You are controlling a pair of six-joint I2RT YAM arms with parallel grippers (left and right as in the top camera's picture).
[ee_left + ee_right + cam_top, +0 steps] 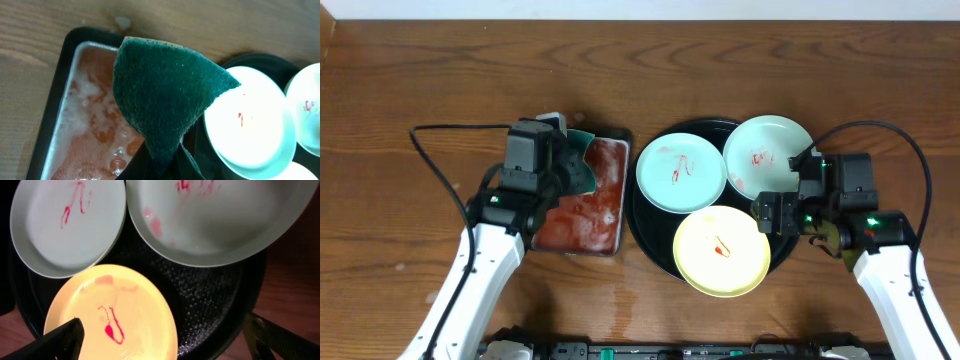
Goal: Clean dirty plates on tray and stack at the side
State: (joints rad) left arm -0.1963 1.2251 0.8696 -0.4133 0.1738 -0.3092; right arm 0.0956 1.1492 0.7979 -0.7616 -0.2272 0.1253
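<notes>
The round black tray [650, 228] holds three plates with red squiggles: a mint one [681, 173] at left, a mint one [767, 153] at back right, a yellow one [722, 252] in front. All three show in the right wrist view: left mint [70, 225], right mint [220, 222], yellow [112, 312]. My left gripper [572, 165] is shut on a dark green sponge [165, 95], held above the metal tray beside the left mint plate [247, 117]. My right gripper [767, 215] is open and empty over the tray's right side, its fingers astride the yellow plate's right edge.
A rectangular metal tray [582, 200] with foamy red liquid sits left of the black tray; it also shows in the left wrist view [75, 125]. Black cables trail behind both arms. The table is brown wood [420, 80].
</notes>
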